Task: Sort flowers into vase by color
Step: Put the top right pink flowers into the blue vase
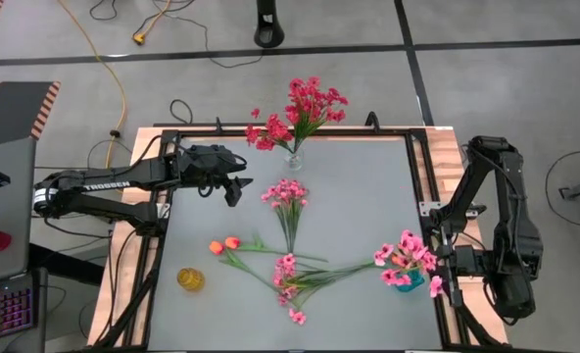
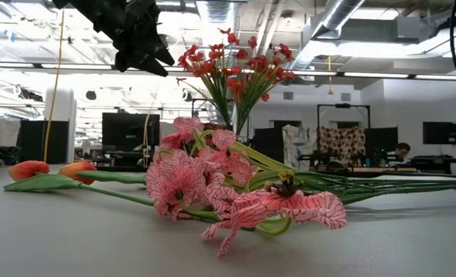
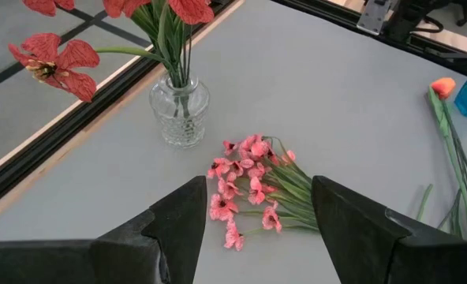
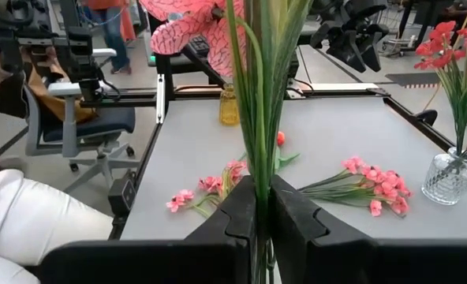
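Note:
Deep red flowers (image 1: 305,103) stand in a clear glass vase (image 1: 294,160) at the table's far middle. A pink bunch (image 1: 287,194) lies flat just in front of it. My left gripper (image 1: 236,183) hovers open to that bunch's left, above the table, and the bunch (image 3: 253,185) shows between its fingers. Two orange buds (image 1: 222,245) and more pink sprays (image 1: 290,279) lie toward the near side. At the right edge my right gripper (image 4: 259,207) is shut on pink flowers (image 1: 406,257), whose blooms hang over a blue vase (image 1: 412,283). My right gripper pinches a bundle of thin green stems (image 4: 259,170) between its two fingers, partway along their length. The fingers come about level from the table's right side and lie across the stems. The stems stand upright with the pink blooms (image 4: 192,28) above. The gripper hides their lower ends.
An amber glass vase (image 1: 190,279) stands at the near left. The long green stems (image 2: 382,185) of the lying sprays stretch across the table's near middle. A black frame (image 1: 422,167) edges the grey table. Beyond the table are a chair (image 4: 99,118) and a person's light sleeve (image 4: 28,225).

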{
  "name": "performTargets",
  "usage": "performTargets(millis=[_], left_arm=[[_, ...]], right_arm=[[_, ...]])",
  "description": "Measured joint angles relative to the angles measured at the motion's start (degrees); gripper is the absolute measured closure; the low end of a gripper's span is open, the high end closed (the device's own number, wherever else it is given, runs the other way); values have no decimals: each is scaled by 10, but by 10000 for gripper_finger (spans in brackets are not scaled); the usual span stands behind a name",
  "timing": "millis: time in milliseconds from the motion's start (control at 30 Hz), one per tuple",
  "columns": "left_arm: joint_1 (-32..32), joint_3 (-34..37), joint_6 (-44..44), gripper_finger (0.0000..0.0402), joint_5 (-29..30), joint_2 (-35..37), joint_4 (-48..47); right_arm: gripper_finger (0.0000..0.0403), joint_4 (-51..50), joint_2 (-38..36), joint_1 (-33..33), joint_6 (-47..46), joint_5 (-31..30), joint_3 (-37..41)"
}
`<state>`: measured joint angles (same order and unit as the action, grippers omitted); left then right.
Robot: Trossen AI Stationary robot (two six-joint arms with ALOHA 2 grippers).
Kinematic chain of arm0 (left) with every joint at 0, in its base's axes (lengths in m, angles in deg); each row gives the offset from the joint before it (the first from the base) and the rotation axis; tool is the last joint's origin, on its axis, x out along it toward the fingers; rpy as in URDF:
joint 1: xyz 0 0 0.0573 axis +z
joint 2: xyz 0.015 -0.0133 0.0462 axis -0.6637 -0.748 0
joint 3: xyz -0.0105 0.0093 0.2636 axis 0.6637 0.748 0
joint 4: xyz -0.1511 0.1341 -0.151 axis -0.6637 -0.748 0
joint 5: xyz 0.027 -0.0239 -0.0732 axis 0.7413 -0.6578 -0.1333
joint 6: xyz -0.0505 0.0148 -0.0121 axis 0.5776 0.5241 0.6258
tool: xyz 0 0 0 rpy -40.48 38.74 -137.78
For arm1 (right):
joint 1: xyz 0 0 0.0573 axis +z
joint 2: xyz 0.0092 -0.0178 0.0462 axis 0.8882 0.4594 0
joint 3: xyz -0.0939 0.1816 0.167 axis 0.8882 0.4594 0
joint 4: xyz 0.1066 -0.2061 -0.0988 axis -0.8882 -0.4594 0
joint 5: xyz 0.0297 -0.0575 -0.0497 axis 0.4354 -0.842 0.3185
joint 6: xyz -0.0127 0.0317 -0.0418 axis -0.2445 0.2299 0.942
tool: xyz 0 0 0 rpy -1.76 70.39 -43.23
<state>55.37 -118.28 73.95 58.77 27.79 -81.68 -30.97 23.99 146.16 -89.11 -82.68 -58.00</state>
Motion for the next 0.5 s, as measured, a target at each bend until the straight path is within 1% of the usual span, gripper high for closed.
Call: performTargets(millis=[167, 267, 367, 500], left_arm=[[0, 0, 0, 186, 0, 0, 0], [0, 0, 0, 186, 0, 0, 0], [0, 0, 0, 186, 0, 0, 0], [0, 0, 1, 186, 0, 0, 0]], right_arm=[[343, 0, 0, 0, 0, 0, 0], [331, 0, 0, 0, 0, 0, 0], [308, 2, 0, 0, 0, 0, 0], [268, 2, 0, 0, 0, 2, 0]])
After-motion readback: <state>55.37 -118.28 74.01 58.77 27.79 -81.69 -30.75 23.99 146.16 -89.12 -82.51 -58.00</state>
